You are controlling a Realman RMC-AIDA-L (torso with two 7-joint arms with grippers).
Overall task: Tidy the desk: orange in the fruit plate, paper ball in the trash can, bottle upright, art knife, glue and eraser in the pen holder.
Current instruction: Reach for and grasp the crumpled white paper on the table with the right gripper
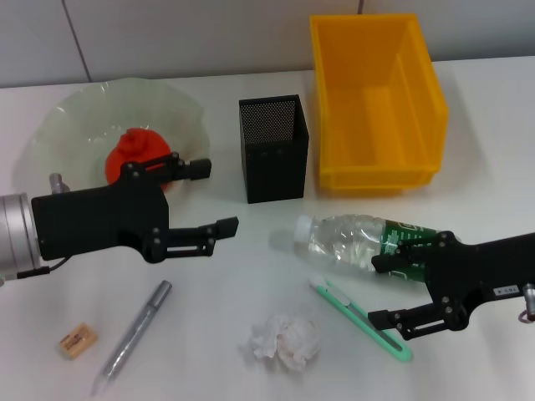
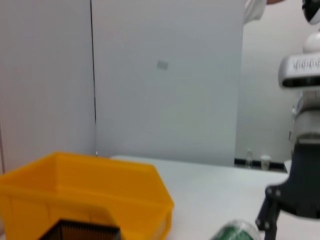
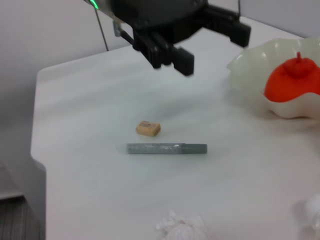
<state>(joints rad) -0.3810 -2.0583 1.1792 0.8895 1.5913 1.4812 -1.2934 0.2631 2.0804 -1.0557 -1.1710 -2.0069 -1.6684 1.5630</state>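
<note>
The clear plastic bottle (image 1: pixel 359 242) lies on the white worktop partly behind the right gripper (image 1: pixel 386 288)'s upper finger; light, slippery, it probably wants gripping mid-body. Left gripper (image 1: pixel 219 196) hovers with fingers apart.

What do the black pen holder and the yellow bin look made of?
The black square pen holder looks like perforated metal mesh, matte: a fine dot pattern shows on its inner walls. The yellow rectangular bin looks like moulded plastic, smooth and slightly glossy, with even colour and thick rims.
</note>
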